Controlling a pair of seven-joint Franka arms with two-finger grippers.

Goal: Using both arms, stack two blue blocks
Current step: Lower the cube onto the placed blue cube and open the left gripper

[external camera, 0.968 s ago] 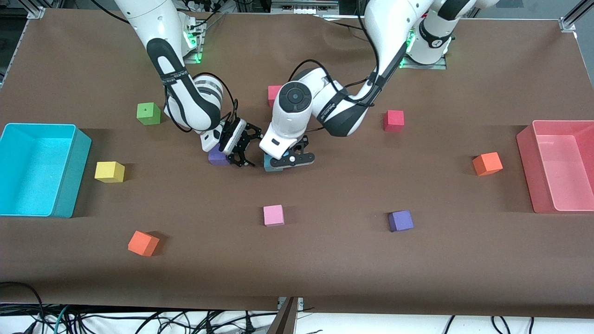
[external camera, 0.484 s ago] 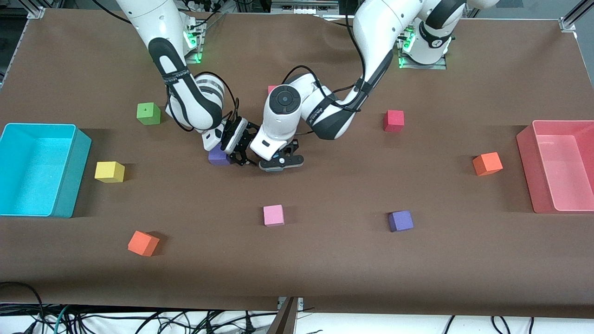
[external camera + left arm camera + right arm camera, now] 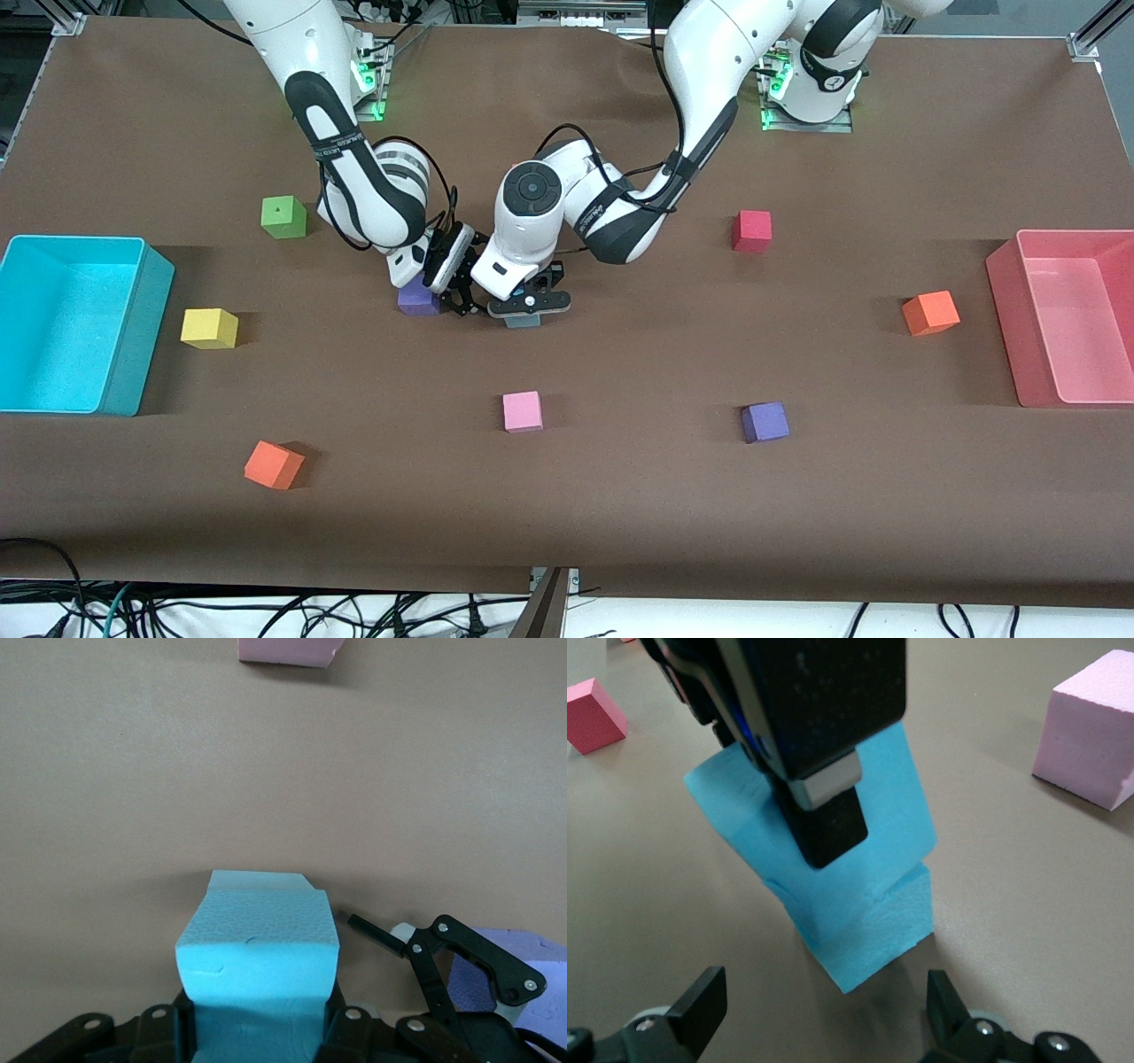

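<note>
Mid-table: two blue blocks [image 3: 859, 877] stacked upright, left pincer [image 3: 524, 306] clamping.

left hand [image 3: 524, 306] with blue block [image 3: 523, 320] shifted toward right hand [image 3: 452, 288], apparently lower

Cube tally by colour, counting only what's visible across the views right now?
Blue cubes: 2
Purple cubes: 2
Orange cubes: 2
Green cube: 1
Yellow cube: 1
Pink cube: 1
Red cubes: 2
Total: 11
</note>
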